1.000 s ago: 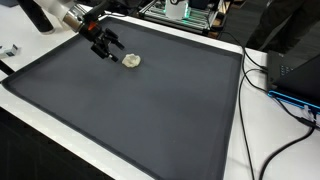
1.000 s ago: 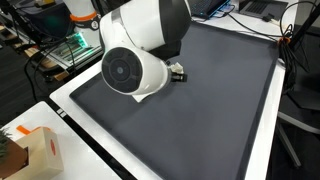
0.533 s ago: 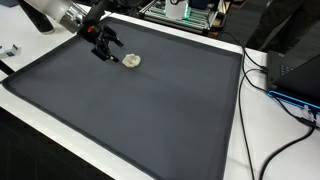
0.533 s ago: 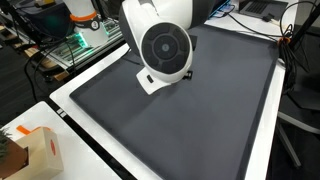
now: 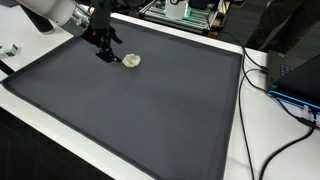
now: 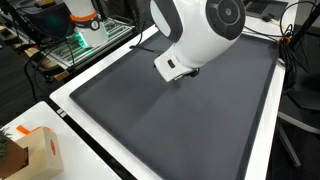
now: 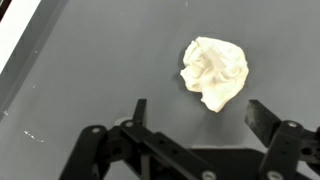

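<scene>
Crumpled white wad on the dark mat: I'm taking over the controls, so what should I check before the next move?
1. Jaws open: ok. In the wrist view the gripper has its fingers standing wide apart.
2. Nothing held: ok. The gap between the fingers is empty.
3. Crumpled white wad free of contact: ok. It lies on the mat ahead of the fingertips, apart from them.
4. Wad seen from every camera: not ok. The arm blocks it in an exterior view.
5. Gripper's height above the mat: cannot tell.
</scene>
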{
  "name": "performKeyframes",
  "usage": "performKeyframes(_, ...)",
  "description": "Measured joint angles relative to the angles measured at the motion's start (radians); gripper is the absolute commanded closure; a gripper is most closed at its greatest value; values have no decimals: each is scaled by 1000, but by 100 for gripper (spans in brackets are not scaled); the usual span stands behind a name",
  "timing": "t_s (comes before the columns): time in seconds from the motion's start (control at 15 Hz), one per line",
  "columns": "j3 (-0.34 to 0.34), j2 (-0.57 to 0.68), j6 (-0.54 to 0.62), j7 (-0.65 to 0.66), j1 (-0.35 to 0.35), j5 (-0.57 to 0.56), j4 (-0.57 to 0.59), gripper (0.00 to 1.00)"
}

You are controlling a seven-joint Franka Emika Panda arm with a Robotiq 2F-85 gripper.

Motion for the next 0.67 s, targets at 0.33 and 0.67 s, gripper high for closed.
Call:
performKeyframes(0.33,0,24,-9,45,54,-110,51,0)
performKeyframes(0.67,2,29,-8,50,107,-201,70,0)
